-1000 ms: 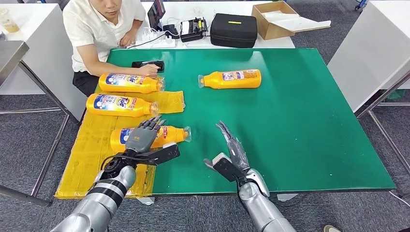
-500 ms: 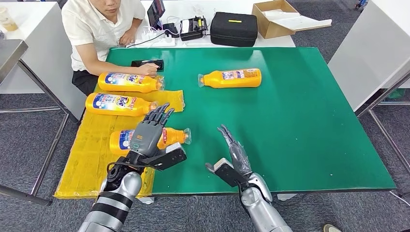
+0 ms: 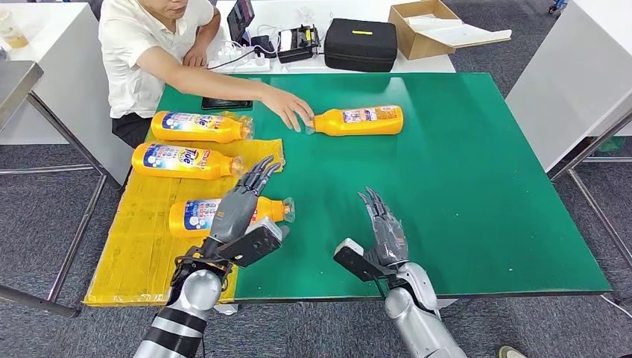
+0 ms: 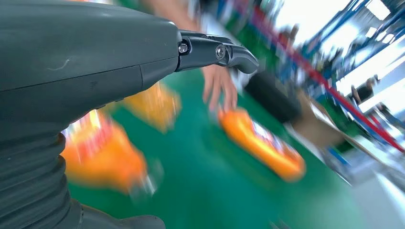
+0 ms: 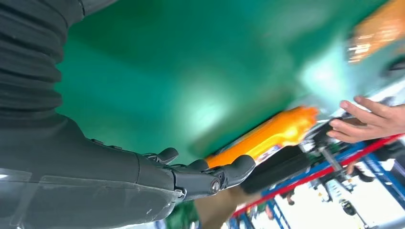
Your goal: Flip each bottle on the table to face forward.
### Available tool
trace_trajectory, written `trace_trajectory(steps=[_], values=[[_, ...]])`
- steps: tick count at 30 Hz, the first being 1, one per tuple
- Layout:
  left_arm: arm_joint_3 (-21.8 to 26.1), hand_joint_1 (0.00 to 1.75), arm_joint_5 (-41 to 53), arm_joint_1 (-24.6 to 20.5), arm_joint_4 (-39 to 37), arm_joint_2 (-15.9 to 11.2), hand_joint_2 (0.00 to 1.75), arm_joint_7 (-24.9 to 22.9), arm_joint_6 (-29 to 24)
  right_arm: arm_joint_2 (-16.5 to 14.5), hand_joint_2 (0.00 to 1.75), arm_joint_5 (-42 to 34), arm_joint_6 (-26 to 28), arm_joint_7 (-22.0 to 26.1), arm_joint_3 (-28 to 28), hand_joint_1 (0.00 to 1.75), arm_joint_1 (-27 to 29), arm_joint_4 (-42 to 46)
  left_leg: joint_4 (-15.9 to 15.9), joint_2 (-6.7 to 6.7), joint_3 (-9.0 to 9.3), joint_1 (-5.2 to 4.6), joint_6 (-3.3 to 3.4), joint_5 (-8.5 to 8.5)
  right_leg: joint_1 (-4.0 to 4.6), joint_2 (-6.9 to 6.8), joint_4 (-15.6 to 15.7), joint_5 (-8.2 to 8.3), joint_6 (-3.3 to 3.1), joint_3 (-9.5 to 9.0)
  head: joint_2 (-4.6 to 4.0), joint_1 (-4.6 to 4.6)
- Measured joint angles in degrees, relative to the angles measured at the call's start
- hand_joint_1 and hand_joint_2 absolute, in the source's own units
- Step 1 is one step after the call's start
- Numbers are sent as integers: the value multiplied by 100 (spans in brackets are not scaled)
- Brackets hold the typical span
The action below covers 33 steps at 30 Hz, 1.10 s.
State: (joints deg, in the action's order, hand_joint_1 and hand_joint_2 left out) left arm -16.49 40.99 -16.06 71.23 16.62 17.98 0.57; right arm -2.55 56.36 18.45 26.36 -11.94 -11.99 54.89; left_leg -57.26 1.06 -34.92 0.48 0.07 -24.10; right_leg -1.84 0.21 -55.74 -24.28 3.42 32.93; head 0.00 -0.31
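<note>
Several orange-yellow bottles lie on their sides. One bottle (image 3: 359, 121) rests on the green table (image 3: 462, 186) at the back; a person's hand (image 3: 287, 107) reaches its cap end. Three lie at the left: the far bottle (image 3: 197, 127), the middle bottle (image 3: 182, 161) and the near bottle (image 3: 195, 215). My left hand (image 3: 240, 210) hovers above the near bottle with fingers spread, holding nothing. My right hand (image 3: 384, 230) is raised over the table's front, fingers apart and empty. The left wrist view shows the back bottle (image 4: 262, 143) blurred; the right wrist view shows it (image 5: 267, 136) too.
A yellow mat (image 3: 141, 246) covers the table's left part. A phone (image 3: 226, 103) lies near the seated person (image 3: 149, 52). Behind the table stand a black case (image 3: 360, 45), a cardboard box (image 3: 428, 26) and small electronics (image 3: 298, 43). White tables flank both sides.
The person's hand has left the phone and reached across to the back bottle's cap end. My left hand has lifted and moved forward, the right one turning its back more upward.
</note>
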Motion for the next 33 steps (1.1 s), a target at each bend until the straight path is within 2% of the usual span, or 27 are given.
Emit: trace_trajectory(steps=[3,4,7,8,17,33], values=[[100,0,-1268,86,2,128,175,-148,379,179,175,672,306,-375,35,0,-83,-13,0,1,0,0,0,0,0,0,0,0,0,0,0,0],[112,0,-1632,110,-3,144,131,-189,390,249,175,871,366,-459,59,0,-111,-15,-1,1,0,0,0,0,0,0,0,0,0,0,0,-1],[110,0,-2470,224,-13,152,131,-304,378,425,175,1247,407,-584,186,0,-145,-14,-1,6,-1,-1,0,0,-1,-3,1,0,0,0,0,-1],[100,0,-2662,273,-15,153,175,-337,366,470,175,1325,397,-606,232,0,-143,-14,-2,6,-1,-1,1,-1,-1,-3,1,0,0,1,0,-1],[-107,0,-2890,543,-17,148,175,-448,144,784,175,1844,343,-809,435,0,22,-31,-1,6,-6,-1,1,-2,0,-3,1,0,1,5,0,-4],[-163,0,-2666,606,5,144,175,-449,125,962,175,2486,321,-1322,451,0,-81,-144,-1,6,-3,-1,2,-1,-1,-4,1,0,1,1,0,-4]])
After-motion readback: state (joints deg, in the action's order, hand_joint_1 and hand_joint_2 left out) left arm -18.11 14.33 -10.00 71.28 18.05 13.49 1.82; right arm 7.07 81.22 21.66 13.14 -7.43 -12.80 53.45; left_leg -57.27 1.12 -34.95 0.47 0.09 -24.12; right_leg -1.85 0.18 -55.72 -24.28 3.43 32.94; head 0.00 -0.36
